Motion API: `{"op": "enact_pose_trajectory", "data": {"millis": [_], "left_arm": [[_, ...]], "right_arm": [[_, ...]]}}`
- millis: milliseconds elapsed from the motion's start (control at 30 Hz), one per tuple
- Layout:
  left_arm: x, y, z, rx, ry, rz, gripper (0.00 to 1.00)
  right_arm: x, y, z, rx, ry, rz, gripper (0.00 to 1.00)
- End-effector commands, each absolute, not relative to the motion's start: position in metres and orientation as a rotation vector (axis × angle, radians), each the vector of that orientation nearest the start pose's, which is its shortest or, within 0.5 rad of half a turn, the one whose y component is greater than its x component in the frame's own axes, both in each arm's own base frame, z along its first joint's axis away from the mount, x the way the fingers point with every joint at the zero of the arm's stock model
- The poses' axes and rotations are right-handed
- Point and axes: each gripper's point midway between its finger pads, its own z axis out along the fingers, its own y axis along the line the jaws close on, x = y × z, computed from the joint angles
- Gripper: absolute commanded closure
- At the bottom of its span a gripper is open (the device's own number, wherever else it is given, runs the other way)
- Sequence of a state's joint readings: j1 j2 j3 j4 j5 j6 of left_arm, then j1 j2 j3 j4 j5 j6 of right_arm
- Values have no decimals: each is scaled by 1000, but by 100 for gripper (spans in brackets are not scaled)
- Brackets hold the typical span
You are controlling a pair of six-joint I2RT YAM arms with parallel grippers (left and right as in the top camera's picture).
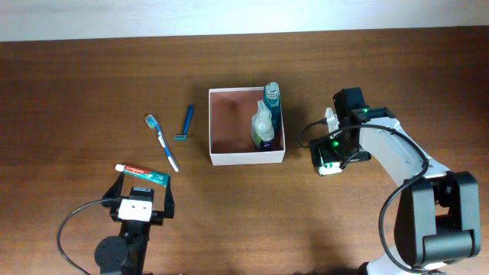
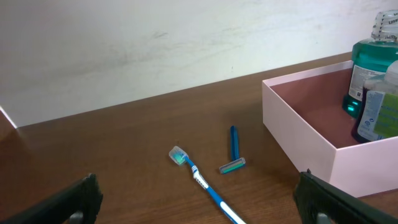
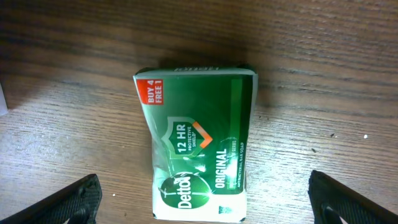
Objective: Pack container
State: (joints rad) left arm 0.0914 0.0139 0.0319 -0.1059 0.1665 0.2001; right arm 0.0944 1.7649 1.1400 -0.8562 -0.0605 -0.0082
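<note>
Soap packet [image 3: 196, 143] lying squarely under the right gripper [image 3: 202, 180], jaws wide apart; an off-centre closure may twist it free.

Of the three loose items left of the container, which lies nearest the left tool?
The toothpaste tube, lying crosswise just ahead of the left tool. The toothbrush and the blue razor lie farther away.
</note>
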Motion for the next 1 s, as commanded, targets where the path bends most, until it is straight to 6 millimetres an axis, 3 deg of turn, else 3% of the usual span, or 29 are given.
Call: {"op": "enact_pose_trajectory", "data": {"millis": [0, 267, 600, 967], "left_arm": [[244, -4, 158, 201, 1648, 84, 0], [244, -4, 158, 201, 1648, 84, 0], [244, -4, 158, 201, 1648, 84, 0], [244, -4, 158, 201, 1648, 84, 0]], "right_arm": [[322, 39, 26, -167, 3055, 68, 1], [314, 39, 10, -167, 3058, 75, 1], [319, 38, 1, -166, 3016, 67, 2], [319, 23, -1, -118, 3014, -61, 1]]}}
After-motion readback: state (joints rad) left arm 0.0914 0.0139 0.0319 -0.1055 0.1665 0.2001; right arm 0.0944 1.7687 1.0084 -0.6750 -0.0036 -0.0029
